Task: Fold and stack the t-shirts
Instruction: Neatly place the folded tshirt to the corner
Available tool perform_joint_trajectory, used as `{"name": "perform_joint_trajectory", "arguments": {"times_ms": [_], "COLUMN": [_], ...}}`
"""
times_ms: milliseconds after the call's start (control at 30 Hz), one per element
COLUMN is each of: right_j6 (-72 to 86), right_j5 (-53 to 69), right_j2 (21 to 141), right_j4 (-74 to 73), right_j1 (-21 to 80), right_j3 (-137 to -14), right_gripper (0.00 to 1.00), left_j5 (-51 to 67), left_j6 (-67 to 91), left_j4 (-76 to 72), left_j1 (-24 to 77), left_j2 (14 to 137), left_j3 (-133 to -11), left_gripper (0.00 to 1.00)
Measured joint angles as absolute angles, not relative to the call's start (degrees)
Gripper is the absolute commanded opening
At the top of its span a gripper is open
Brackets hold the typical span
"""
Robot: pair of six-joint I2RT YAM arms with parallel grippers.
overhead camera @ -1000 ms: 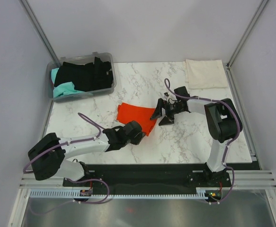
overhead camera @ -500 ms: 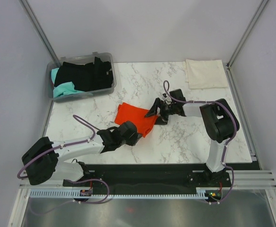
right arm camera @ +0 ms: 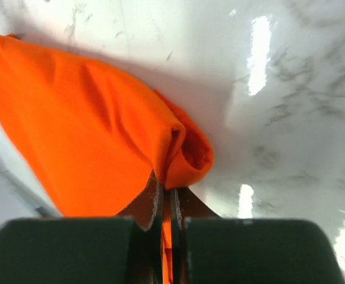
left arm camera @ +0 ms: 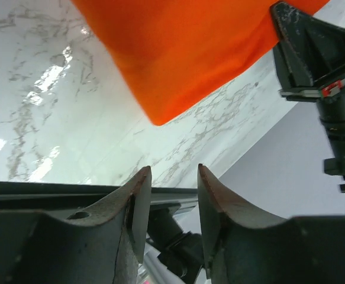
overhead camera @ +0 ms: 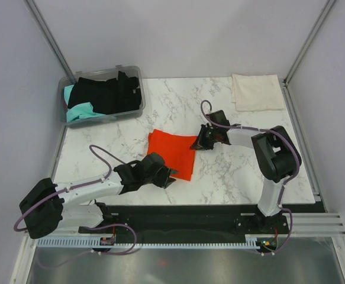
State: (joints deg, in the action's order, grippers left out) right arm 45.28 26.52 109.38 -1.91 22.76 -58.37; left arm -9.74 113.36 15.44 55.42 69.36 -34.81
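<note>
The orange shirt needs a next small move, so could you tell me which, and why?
Probably the right claw should lift its pinched edge of the orange shirt slightly: it is shut on the cloth, while the left claw is open, holds nothing, and sits just off the near corner.

white marble table [overhead camera: 231, 171] — orange-red t-shirt [overhead camera: 169, 151] mid-table, cream t-shirt [overhead camera: 256, 92] far right corner, grey bin [overhead camera: 141, 97] far left
</note>
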Motion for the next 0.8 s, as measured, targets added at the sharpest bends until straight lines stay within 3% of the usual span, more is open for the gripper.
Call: {"name": "perform_joint_trajectory", "arguments": {"times_ms": [200,433,800], "right_j6": [27.73,10.02,-5.89], "right_j5": [8.49,-6.48,-18.98], "right_j2": [107.39,107.31,120.66], "right_j4": [-23.57,-38.63,-43.51], "right_j1": [23.24,19.97,13.3], "right_j3": [-72.05,-86.3,-111.79], "right_gripper": [0.0,0.0,0.0], "left_j5": [-3.84,-4.8,-6.24], "left_j6": [95.79,72.34,58.89], "left_j4": [20.78,26.89,28.99], "left_j1": [47.72,42.22,41.8], "left_j2": [58.15,51.51,53.47], "left_j3": [-32.82,-33.98,-36.42], "left_gripper": [0.45,0.44,0.44]}}
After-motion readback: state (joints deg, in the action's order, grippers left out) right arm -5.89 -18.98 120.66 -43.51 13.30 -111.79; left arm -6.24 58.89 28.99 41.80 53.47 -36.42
